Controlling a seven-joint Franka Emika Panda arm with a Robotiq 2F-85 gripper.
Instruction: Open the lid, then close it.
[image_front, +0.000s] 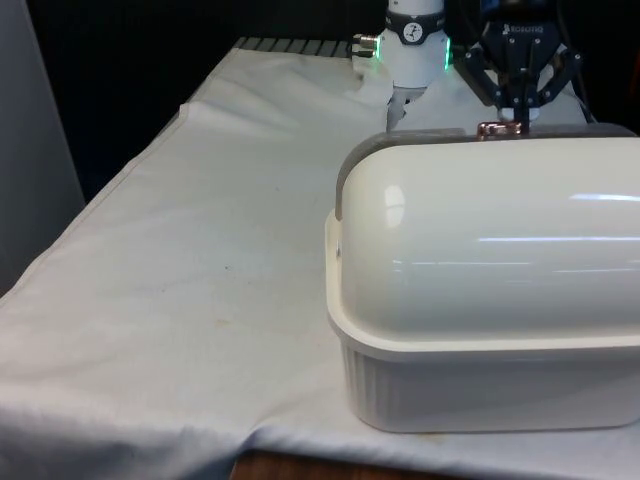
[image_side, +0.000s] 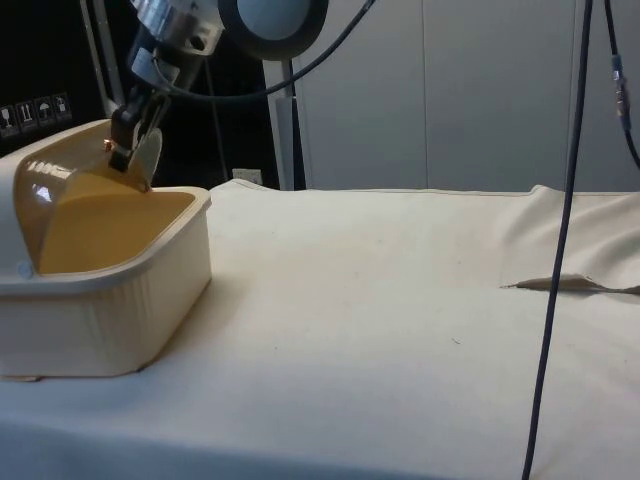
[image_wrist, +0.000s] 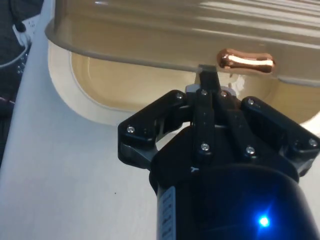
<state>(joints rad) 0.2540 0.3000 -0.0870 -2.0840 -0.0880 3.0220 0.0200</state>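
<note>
Overhead, the fingers (image_wrist: 207, 80) pinch the half-raised lid's (image_front: 480, 240) rim beside its copper handle (image_wrist: 245, 61).

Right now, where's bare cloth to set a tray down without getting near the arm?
Free: the wide stretch of table cloth on the front view's left of the bread box, bordered by the table's edge. In the side view it runs from the box's open side to a fold in the cloth. Crowded: over the lid, where the gripper is at its copper handle.

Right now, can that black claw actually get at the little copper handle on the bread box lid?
Probably yes. The gripper sits at the raised lid's edge, right beside the copper handle, with nothing between them. Whether it is pinching the lid itself is hard to tell.
</note>
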